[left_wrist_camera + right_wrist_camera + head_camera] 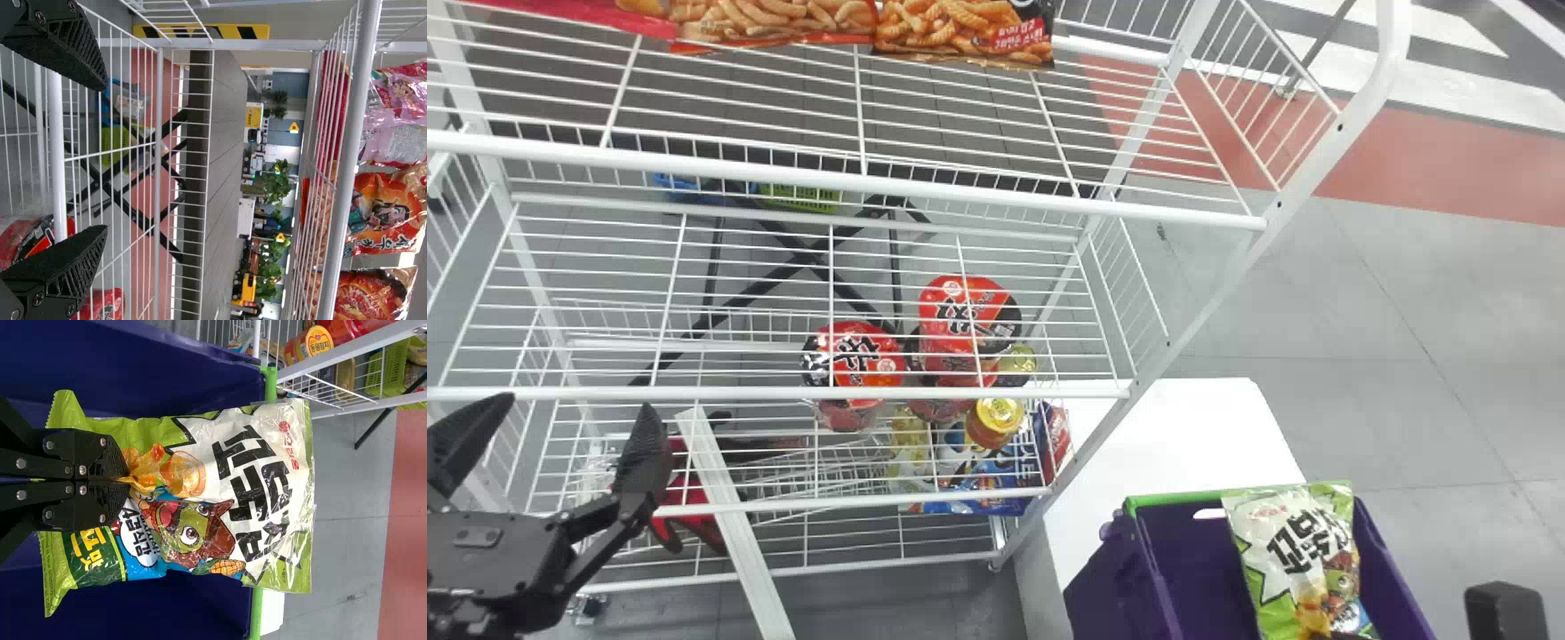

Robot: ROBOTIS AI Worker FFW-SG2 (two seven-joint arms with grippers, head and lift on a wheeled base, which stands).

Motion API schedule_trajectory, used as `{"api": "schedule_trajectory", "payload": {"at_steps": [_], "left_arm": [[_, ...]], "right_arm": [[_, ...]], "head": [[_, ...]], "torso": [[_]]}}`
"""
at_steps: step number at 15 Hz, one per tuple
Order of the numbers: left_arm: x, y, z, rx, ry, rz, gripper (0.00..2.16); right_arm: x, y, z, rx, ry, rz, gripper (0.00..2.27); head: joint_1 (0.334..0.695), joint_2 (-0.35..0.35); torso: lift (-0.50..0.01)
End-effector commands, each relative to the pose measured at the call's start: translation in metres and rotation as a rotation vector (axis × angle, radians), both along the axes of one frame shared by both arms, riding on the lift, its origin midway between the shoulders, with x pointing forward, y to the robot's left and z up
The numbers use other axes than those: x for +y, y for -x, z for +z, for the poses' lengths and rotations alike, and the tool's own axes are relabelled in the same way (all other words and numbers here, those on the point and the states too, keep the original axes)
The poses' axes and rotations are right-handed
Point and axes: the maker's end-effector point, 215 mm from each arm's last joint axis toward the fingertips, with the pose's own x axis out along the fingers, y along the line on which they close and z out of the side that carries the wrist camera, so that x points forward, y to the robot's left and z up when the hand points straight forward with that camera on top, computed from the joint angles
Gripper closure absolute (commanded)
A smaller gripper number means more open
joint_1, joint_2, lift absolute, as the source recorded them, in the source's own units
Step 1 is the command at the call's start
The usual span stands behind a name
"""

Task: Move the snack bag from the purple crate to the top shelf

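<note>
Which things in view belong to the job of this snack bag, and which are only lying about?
Belonging to the job:
- snack bag, gripped over the crate
- right gripper, shut on it
- purple crate
- top shelf, the goal

Only lying about:
- orange snack packets, already up there
- red-topped cups, lower down
- yellow-lidded container
- green basket, behind the rack

I list: white worktop [1174, 444]; grey floor [1360, 302]; red floor band [1449, 182]; yellow-and-black striped strip [233, 31]; leafy green plants [275, 183] beyond.

the snack bag [1316, 551] hangs in my right gripper over the crate [1107, 582], right of the shelf rack [694, 166].
</note>
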Motion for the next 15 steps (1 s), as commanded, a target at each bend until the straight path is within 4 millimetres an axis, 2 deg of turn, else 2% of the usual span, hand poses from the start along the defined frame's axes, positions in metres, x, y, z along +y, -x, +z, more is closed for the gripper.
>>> {"api": "schedule_trajectory", "payload": {"at_steps": [1,15], "left_arm": [[0.0,0.0,0.0,0.0,0.001,0.0,0.06],[-0.001,0.001,0.003,-0.005,-0.001,-0.005,0.06]], "right_arm": [[-0.001,-0.001,0.002,-0.001,0.0,-0.004,1.83],[0.004,-0.011,0.018,-0.014,-0.001,-0.011,1.83]], "head": [[0.695,-0.35],[0.695,-0.35]], "torso": [[-0.252],[-0.196]]}}
